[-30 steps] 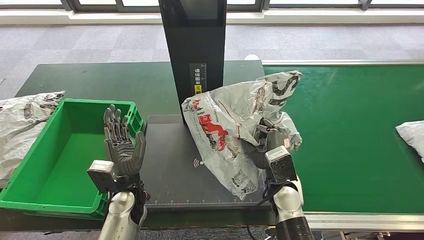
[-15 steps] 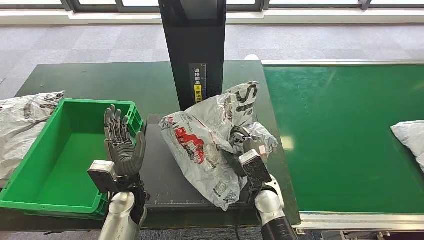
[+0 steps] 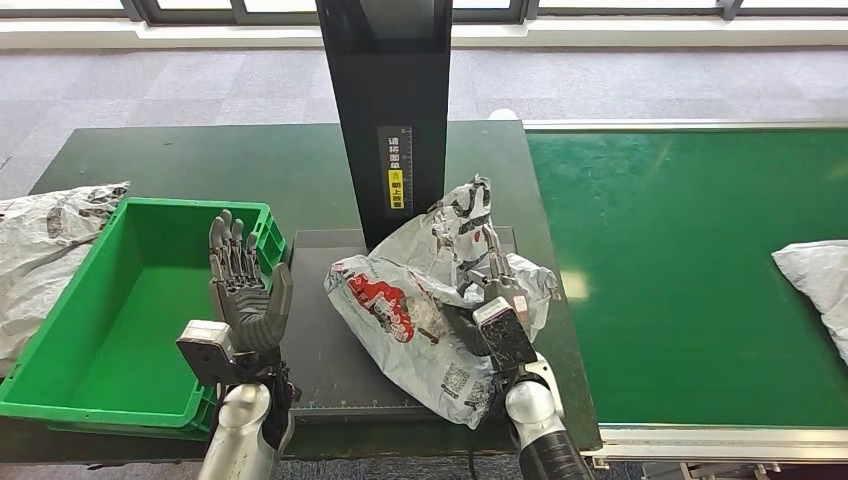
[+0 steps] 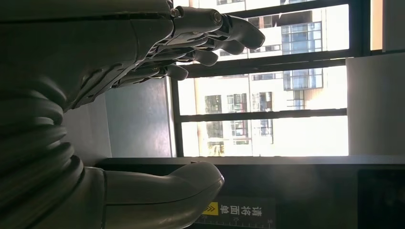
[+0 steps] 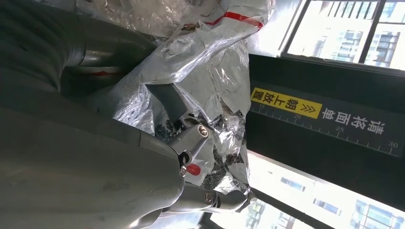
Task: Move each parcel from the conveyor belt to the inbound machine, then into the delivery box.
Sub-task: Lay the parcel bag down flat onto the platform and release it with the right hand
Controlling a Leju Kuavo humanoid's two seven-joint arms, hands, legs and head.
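While the right hand (image 3: 478, 300) has opened, letting go of the crumpled grey parcel (image 3: 420, 305), its fingers are buried in the plastic, and that bag is resting on the dark scanner plate (image 3: 330, 340) of the inbound machine, right at the foot of the black upright column (image 3: 385, 100). Over on the other side, the left hand (image 3: 240, 290) is raised, palm up, fingers straight and apart, holding nothing, at the right wall of the green delivery box (image 3: 110, 320). Count them: three parcels in sight. One is on the scanner plate, a second parcel (image 3: 815, 280) lies at the far right edge of the green conveyor belt (image 3: 680, 250), and a third bag (image 3: 45, 240) sits outside the box's left wall. One box, one machine. Red printing marks the bag on the plate, with small square codes near its lower end, too small to read. A yellow label (image 5: 285, 103) on the column carries Chinese characters and arrows, beside a numbered ruler scale showing 20, 25 and 30.
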